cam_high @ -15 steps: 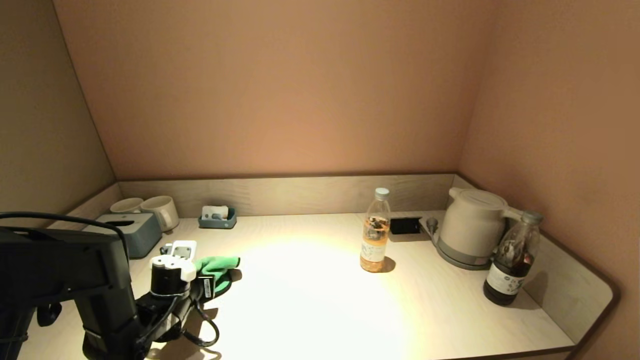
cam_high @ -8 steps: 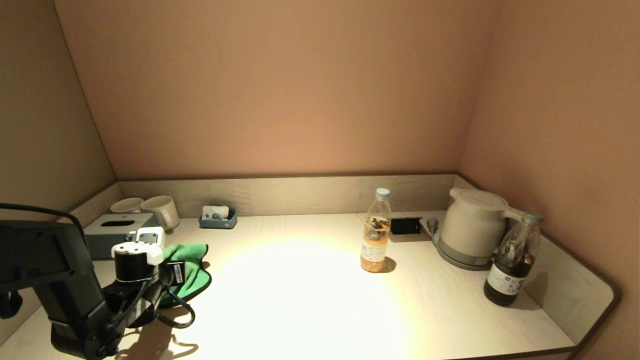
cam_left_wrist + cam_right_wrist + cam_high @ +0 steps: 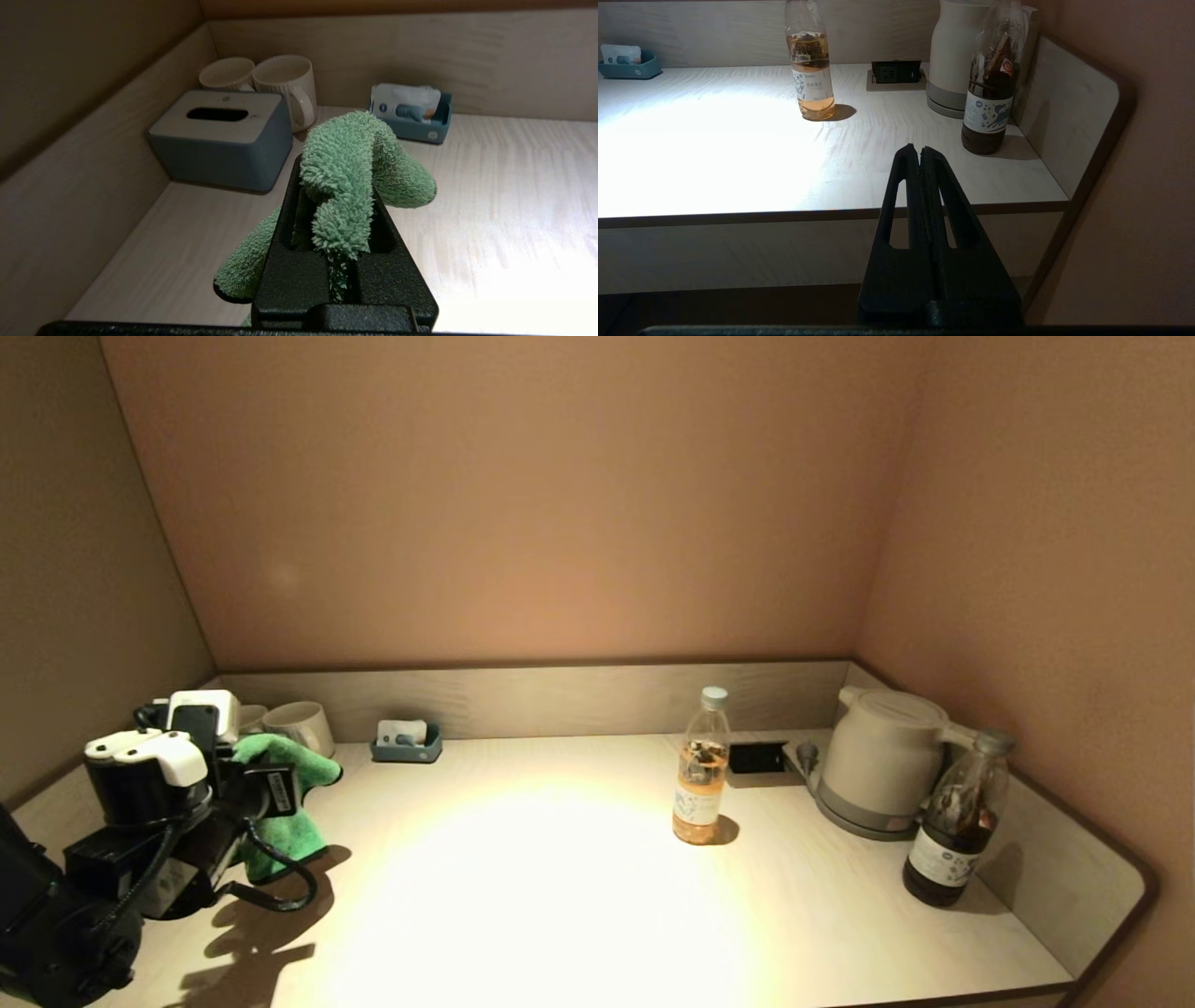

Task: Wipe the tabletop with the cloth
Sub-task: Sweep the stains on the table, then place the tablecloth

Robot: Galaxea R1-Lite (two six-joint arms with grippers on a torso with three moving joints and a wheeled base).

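My left gripper (image 3: 271, 784) is shut on a green fluffy cloth (image 3: 285, 803) and holds it lifted above the far left of the pale wooden tabletop (image 3: 560, 896). In the left wrist view the cloth (image 3: 343, 186) bunches out between the black fingers (image 3: 280, 261) and droops on both sides, above the table. My right gripper (image 3: 920, 151) is shut and empty, parked in front of the table's front edge, out of the head view.
A grey tissue box (image 3: 219, 140), two cream mugs (image 3: 280, 86) and a small blue tray (image 3: 406, 742) stand at the back left. A tea bottle (image 3: 700, 770), a white kettle (image 3: 878, 761), a dark bottle (image 3: 957, 821) and a socket (image 3: 756, 758) stand at the right.
My left gripper has moved left and risen with the green cloth, lifting it off the tabletop. The right arm has not moved.
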